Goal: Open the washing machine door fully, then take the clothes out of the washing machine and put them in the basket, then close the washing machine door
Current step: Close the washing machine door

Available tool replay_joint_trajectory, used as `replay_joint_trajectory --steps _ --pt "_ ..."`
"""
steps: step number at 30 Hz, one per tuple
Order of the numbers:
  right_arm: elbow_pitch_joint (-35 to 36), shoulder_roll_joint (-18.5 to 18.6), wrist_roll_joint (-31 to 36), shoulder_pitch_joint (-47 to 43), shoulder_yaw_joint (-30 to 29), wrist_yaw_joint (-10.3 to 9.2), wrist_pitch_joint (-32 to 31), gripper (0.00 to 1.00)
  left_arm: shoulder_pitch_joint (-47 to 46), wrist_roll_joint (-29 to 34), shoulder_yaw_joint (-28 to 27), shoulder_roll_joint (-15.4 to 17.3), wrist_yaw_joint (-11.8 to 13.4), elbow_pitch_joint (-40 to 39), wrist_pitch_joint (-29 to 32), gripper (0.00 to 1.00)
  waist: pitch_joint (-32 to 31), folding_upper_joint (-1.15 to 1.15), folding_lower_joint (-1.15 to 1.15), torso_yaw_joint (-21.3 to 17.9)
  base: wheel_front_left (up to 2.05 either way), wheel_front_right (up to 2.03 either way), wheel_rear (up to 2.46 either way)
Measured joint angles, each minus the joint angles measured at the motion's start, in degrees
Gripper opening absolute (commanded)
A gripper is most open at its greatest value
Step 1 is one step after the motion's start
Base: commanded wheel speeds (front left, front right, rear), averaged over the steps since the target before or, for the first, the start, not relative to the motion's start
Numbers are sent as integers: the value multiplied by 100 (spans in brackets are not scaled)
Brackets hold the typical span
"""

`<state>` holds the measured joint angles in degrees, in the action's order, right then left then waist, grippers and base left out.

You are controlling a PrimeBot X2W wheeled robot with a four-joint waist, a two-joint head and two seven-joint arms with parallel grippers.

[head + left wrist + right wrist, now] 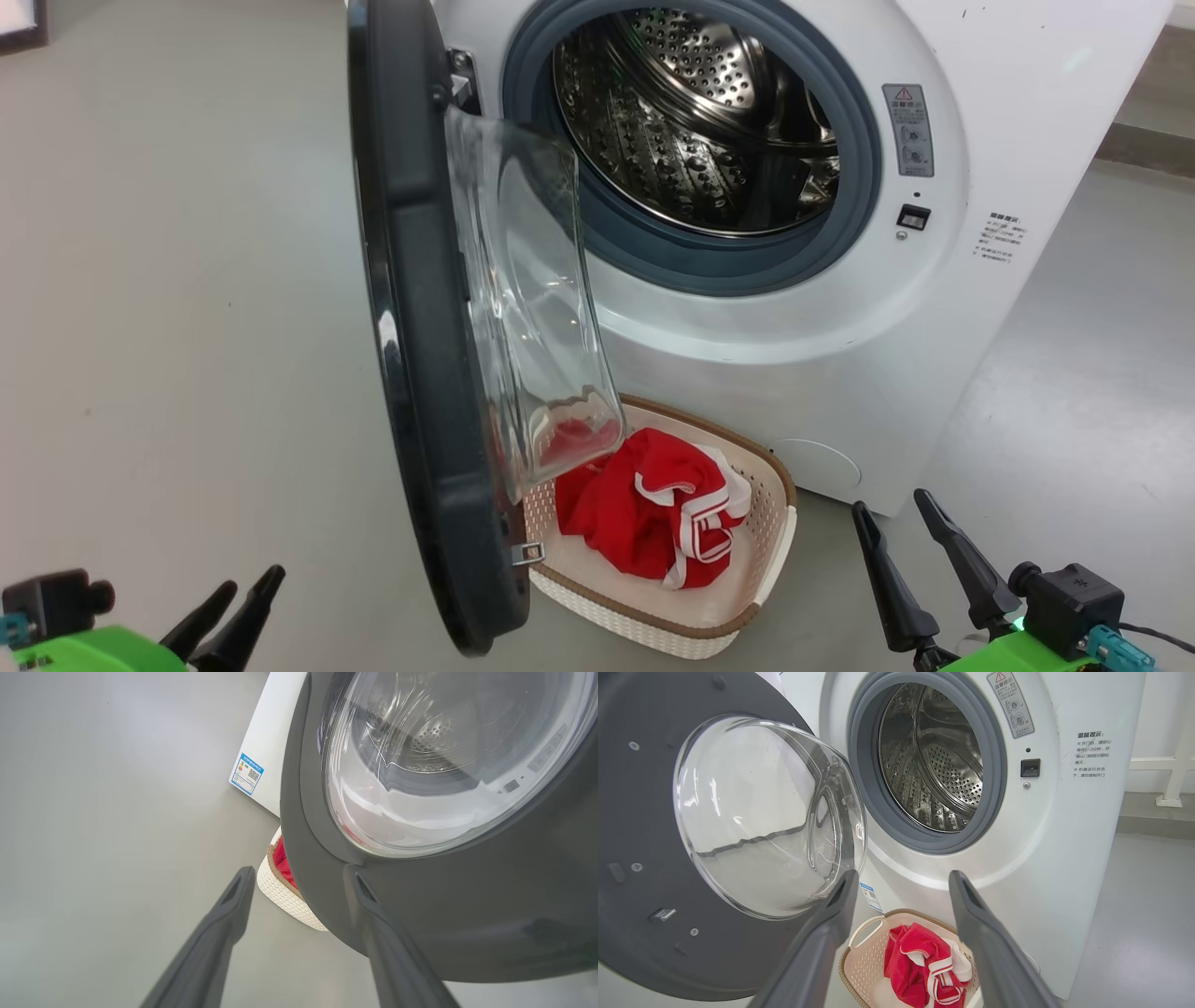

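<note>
Door [420,373] stands open off washer [840,355], drum looks empty, clothes [653,513] in basket [616,623] under it; left gripper [299,872] & right gripper [891,502] w/ jaws wide, empty, so best press left flat on door's outer rim, swing till latch clicks.

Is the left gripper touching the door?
Apart. The head view shows a strip of bare floor between the left gripper and the door, at its black rim.
</note>
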<state>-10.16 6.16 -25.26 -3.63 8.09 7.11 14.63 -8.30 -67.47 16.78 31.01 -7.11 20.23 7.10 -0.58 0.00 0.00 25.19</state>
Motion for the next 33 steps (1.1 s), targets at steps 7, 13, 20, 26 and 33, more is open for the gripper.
replay_joint_trajectory --steps 7,13,20,26,33 --pt "-2 7 -1 0 3 0 0 100 266 376 205 -111 -2 45 -1247 100 2 0 0 -15 0 0 0" --pt "-4 8 -1 1 -1 0 0 100 371 953 219 -327 -4 325 -2084 100 0 0 0 -18 0 0 0" --pt "-2 10 -1 0 -27 0 0 100 486 2570 -847 -996 12 -1 -2140 100 -27 0 0 -16 0 0 0" --pt "0 1 -2 0 -42 0 0 100 968 4395 -1653 -1791 60 -813 -2140 100 -48 0 0 -41 0 0 0" --pt "4 -13 -2 0 -90 0 0 100 1212 5372 -2169 -2387 29 -1349 -2140 100 -87 0 0 -65 0 0 0"
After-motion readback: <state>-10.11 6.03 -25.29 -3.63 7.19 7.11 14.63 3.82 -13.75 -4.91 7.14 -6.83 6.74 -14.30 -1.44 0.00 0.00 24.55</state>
